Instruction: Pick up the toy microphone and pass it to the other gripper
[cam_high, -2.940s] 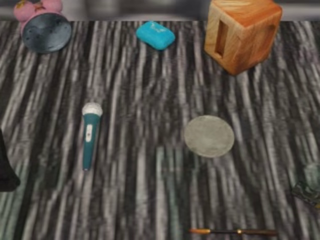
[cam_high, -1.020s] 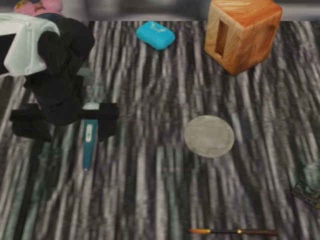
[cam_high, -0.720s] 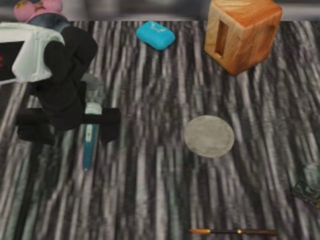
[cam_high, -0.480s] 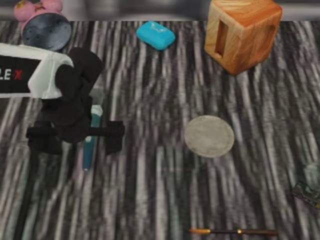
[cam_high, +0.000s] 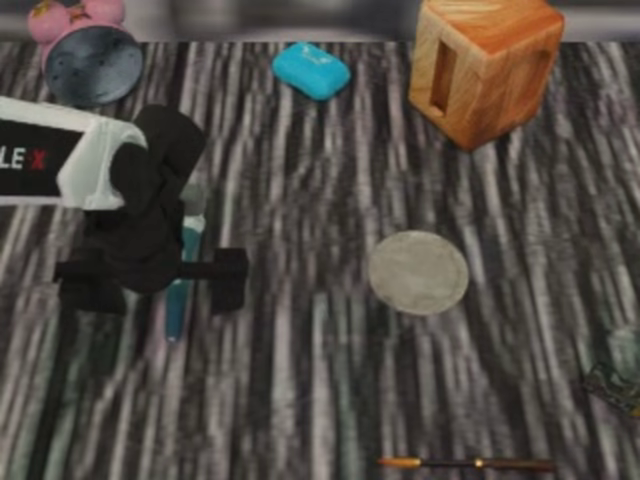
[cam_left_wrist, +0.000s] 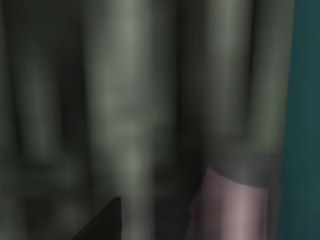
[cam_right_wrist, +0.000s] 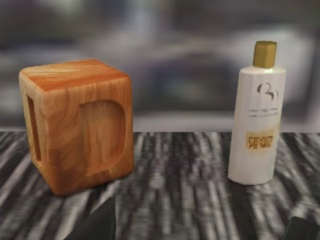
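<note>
The toy microphone (cam_high: 177, 310) lies on the striped table at the left, its teal handle pointing toward the front edge. Its white head is mostly hidden under my left gripper (cam_high: 160, 283). That gripper hangs low over the mic and is open, one black finger on each side of the handle, not touching it. In the left wrist view the teal handle (cam_left_wrist: 306, 100) runs along the edge, very near, with one dark fingertip (cam_left_wrist: 107, 225) showing. My right gripper (cam_right_wrist: 200, 231) is open with nothing between its fingers, and it is out of the top view.
A flat grey disc (cam_high: 418, 272) lies mid-table. At the back are a wooden cube (cam_high: 485, 65), a blue block (cam_high: 311, 70) and a dark round object with a pink toy (cam_high: 92, 62). An orange-tipped stick (cam_high: 465, 463) lies at the front. The right wrist view also shows a white bottle (cam_right_wrist: 256, 115).
My left arm has come in from the left and descended over the microphone, shifting toward the front, so its open fingers now straddle the handle. The microphone has not moved.
</note>
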